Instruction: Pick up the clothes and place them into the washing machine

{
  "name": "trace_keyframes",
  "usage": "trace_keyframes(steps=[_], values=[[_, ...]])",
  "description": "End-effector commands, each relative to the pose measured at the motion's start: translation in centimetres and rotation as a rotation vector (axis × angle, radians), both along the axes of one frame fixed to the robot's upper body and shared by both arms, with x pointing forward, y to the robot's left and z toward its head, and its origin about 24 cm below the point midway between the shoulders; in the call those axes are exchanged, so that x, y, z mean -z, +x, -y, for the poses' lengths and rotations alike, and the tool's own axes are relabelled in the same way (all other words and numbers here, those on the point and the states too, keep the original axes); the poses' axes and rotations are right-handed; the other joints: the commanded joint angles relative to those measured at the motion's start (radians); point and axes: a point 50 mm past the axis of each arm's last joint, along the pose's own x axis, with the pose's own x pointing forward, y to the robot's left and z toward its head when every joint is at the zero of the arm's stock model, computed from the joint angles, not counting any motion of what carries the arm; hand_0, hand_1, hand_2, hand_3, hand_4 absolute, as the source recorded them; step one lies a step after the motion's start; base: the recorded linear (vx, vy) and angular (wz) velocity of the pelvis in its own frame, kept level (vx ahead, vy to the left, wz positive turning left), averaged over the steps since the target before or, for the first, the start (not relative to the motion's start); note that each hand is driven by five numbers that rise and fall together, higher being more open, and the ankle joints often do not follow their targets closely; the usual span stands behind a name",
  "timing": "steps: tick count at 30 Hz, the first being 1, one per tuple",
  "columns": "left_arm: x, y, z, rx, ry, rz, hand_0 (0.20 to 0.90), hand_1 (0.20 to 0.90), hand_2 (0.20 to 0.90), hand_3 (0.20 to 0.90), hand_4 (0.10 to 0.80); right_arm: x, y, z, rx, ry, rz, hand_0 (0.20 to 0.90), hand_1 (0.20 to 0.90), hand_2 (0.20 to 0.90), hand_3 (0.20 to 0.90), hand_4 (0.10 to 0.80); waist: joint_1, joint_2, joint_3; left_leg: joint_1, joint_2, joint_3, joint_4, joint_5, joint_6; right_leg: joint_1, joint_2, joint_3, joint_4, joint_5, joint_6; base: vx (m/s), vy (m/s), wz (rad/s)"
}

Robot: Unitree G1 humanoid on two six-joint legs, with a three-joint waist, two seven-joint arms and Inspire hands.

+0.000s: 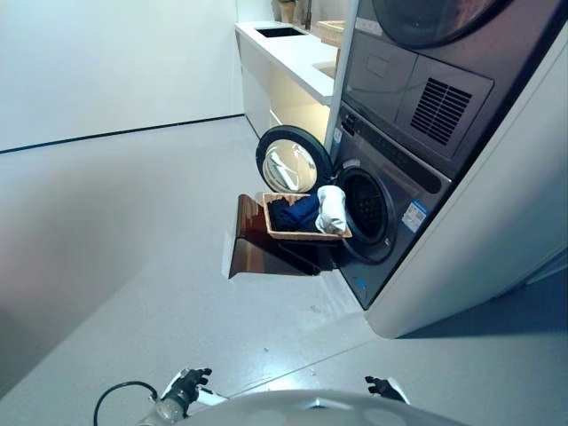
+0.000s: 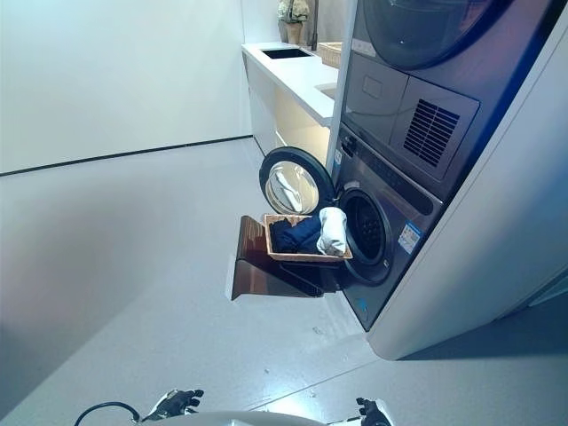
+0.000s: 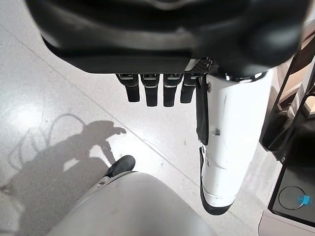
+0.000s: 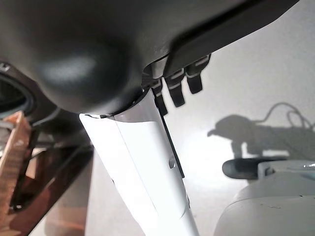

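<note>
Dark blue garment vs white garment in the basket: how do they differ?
The dark blue garment lies low and bunched inside the wicker basket, filling its far and middle part. The white garment stands taller and drapes over the basket rim on the side nearest the washing machine drum opening. The blue one covers more of the basket; the white one is a narrower bundle. Both are in the basket; neither hand touches them.

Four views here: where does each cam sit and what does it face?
Left eye: head, looking down at washing machine, basket of clothes; both hands low.
Right eye: same scene, slightly offset; left hand, right hand.
Left wrist: along left hand, floor below.
Right wrist: along right hand; floor, basket edge.
</note>
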Motion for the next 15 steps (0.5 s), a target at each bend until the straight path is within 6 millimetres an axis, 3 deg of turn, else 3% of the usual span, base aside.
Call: trace_keyframes(steps=[1, 15], values=[[0.17, 1.13, 2.28, 0.027, -0.065, 0.026, 0.900, 0.900, 0.900, 0.900, 0.800, -0.37, 0.17, 1.78, -0.001, -0.074, -0.001, 0.900, 0.900, 0.900, 0.900, 0.800, 0.023, -0.006, -0.014, -0.002, -0.023, -0.018, -0.006, -0.043, -0.050, -0.074, 0.004, -0.039, -0.002, 0.082, 0.034, 0.000, 0.000, 0.00], [0.01, 1.81, 2.67, 0.001, -0.079, 0.072, 0.900, 0.900, 0.900, 0.900, 0.800, -0.38, 0.46, 1.46, 0.006, -0.069, 0.023, 0.900, 0.900, 0.900, 0.900, 0.800, 0.028, -0.010, -0.010, -0.004, -0.026, -0.023, -0.006, -0.043, -0.049, -0.072, 0.001, -0.042, -0.004, 0.081, 0.034, 0.000, 0.000, 0.00]])
